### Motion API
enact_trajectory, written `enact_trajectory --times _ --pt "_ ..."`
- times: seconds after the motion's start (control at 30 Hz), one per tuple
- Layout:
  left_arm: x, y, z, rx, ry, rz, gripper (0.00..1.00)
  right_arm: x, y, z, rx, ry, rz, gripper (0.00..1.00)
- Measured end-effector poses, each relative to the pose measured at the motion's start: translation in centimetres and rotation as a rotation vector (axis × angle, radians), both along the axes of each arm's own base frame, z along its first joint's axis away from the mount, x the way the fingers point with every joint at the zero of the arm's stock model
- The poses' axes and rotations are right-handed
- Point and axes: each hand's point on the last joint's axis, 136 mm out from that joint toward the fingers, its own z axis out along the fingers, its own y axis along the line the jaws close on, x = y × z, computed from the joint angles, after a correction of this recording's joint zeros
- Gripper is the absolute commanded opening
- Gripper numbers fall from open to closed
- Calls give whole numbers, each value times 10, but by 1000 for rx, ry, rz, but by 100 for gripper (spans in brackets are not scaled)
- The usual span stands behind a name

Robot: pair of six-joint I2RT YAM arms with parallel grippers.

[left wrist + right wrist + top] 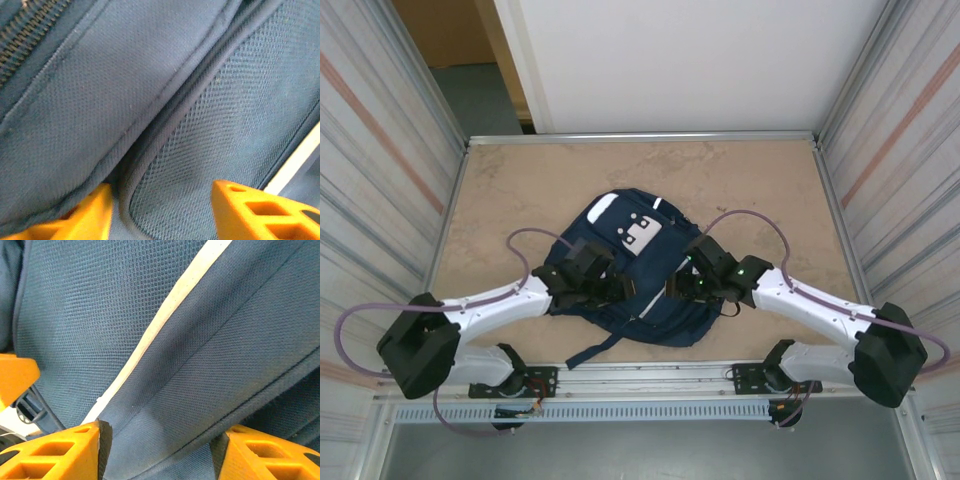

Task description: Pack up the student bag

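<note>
Bag (655, 275) flat on table (500, 200) | left jaws apart astride piped seam (150, 145) | right jaws apart over white stripe (165, 315)

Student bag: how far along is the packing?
Done: nothing I can confirm; the student bag lies flat on the table. In hand: left gripper and right gripper, jaws apart, straddle its fabric from either side. Remaining: likely opening and filling it.

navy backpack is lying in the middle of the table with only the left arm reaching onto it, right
Not quite: both arms reach onto it, not only the left. The top view shows the left end effector and the right end effector each on the navy backpack, which does lie in the middle of the table.
</note>
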Motion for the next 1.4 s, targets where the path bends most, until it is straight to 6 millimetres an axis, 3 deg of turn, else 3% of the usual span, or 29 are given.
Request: enact_trajectory --times 0.17,0.3,0.4,0.43,0.57,0.63,0.73,0.8,0.9,1.0,1.2,1.4 --pt "1 2 -4 -71 -22 52 15 6 -2 -4 -26 -22 -12 55" --pt "2 -8 7 -131 -29 52 0 15 -13 -1 -52 -31 -46 60" --pt "-1 -13 26 -187 -55 60 0 18 -18 17 -45 -47 -78 78" --pt "0 -13 32 -205 -63 72 0 15 -18 27 -38 -61 -87 80" --pt "1 -13 40 -231 -63 110 0 -13 -14 64 -1 -107 -133 73" --pt "1 -13 40 -236 -53 123 0 -34 -6 72 31 -107 -131 65" --pt "3 -15 40 -251 -45 141 0 -61 16 63 21 -84 -88 55" --pt "4 -18 40 -262 -36 151 0 -70 31 50 -35 -93 -54 54" --pt "7 -22 43 -276 -29 157 0 -73 57 31 -125 -139 27 50" --pt "9 -25 47 -293 -23 166 0 -66 72 27 -128 -207 84 44" --pt "11 -28 52 -315 -25 174 0 -49 69 16 -97 -263 80 43" --pt "15 -32 53 -343 -15 195 0 -46 67 9 -99 -286 73 42"
